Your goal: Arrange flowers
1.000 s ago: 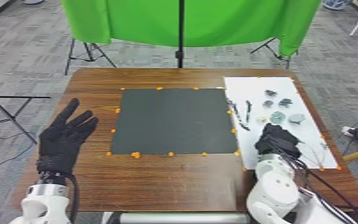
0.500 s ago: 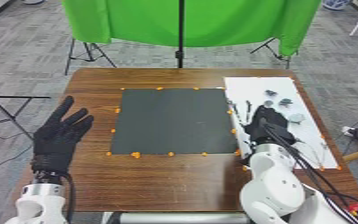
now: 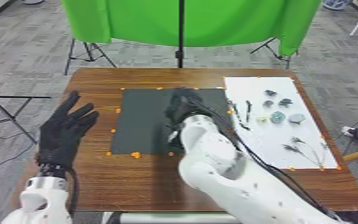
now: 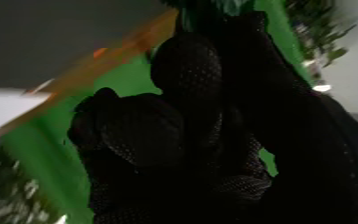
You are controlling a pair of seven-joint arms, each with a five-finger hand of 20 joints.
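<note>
Covering the far right part of the dark sheet (image 3: 140, 132), the right hand (image 3: 182, 102) is curled nearly closed, a green plant piece (image 4: 215, 11) pinched at its fingertips. Small flower heads (image 3: 285, 102) are spread on the far half of the white sheet (image 3: 246, 85), dark sprigs (image 3: 247, 110) along its left side, thin stems (image 3: 313, 154) nearer. The sheets are edged by orange marks (image 3: 136, 155); bare wood (image 3: 113, 190) is left nearer. At left, the left hand (image 3: 62, 132) is held open, fingers apart.
</note>
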